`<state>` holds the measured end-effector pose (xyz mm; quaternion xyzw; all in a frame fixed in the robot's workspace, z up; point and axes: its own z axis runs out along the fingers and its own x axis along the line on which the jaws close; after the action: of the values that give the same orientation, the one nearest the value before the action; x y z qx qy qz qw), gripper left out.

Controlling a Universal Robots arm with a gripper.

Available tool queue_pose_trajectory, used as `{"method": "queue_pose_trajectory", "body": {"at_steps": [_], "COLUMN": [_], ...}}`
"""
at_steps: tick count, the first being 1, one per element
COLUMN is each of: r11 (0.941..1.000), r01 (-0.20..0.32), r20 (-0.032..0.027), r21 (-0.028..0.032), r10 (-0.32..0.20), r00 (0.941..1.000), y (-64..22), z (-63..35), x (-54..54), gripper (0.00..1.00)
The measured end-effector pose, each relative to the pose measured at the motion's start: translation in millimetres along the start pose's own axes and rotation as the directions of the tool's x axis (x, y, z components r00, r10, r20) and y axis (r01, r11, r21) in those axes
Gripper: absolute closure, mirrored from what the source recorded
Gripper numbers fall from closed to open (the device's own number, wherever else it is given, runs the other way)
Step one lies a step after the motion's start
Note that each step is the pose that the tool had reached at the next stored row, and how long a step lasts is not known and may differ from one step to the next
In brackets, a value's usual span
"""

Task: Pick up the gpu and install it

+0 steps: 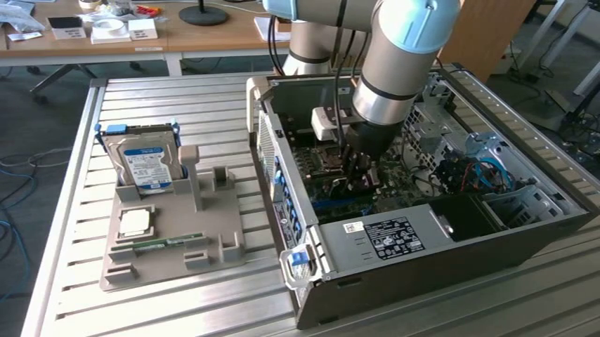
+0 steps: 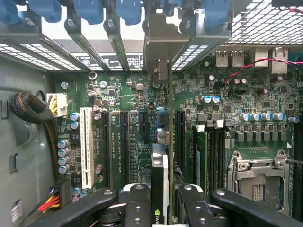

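Gripper (image 2: 160,208) clamps the gpu (image 2: 159,175) edge-on over the motherboard (image 2: 128,94); stiff, thin, fragile, best held by its edges.

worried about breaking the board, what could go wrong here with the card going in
The gripper holds the gpu edge-on over the motherboard, between parallel slots. If it lines up with the wrong slot or sits tilted, pressing could likely damage the connector. The card's bracket may catch on the blue slot clips at the case's rear. Capacitors stand close by and could be knocked.
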<state>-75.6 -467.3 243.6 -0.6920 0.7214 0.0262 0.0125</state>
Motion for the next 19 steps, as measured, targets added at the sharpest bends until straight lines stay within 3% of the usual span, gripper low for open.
{"method": "queue_pose_trajectory", "body": {"at_steps": [6, 13, 19], "r11": [1.0000, 1.0000, 1.0000], "r01": [0.000, -0.003, -0.007], "r20": [0.0000, -0.0066, -0.0072], "r21": [0.0001, 0.0005, 0.0008], "r10": [0.000, 0.003, 0.007], "r00": [1.0000, 1.0000, 0.9999], "y": [0.1, 1.4, 3.2], "z": [-0.1, -0.1, 0.1], "x": [-0.1, -0.2, -2.2], "gripper": [0.73, 0.73, 0.73]}}
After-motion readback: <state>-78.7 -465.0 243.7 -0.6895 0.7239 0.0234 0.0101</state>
